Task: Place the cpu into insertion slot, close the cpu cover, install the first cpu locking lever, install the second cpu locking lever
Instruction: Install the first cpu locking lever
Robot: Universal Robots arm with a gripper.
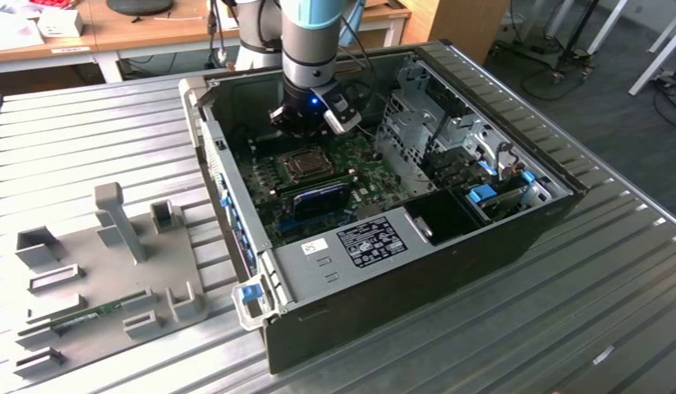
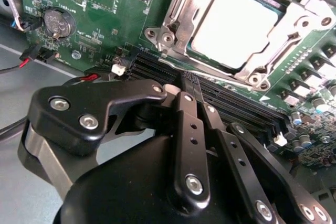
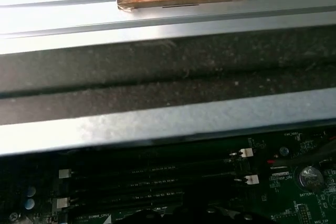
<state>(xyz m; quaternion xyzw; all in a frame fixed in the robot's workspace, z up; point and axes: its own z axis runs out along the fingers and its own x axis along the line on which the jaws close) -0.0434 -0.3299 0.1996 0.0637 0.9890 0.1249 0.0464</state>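
Gripper (image 1: 307, 121) hangs inside the open computer case (image 1: 513, 238) on the ribbed worktop (image 1: 600, 287) in the exterior view, above the green motherboard (image 1: 360, 164), near the insertion slot (image 1: 305, 164). Drive cage (image 1: 425, 123) crowds the exterior view's right.

Second wrist view: fingers (image 2: 189, 108) together, empty, over black memory slots (image 2: 247, 108); cpu (image 2: 233, 27) seated under the closed cpu cover (image 2: 262, 64).

First wrist view: case wall (image 3: 168, 77), coin battery (image 3: 310, 176).

green circuit board (image 2: 110, 9), pale silver chip (image 2: 233, 27) in a silver frame (image 2: 173, 22), black gripper (image 2: 184, 85), ribbed grey table (image 1: 85, 131).
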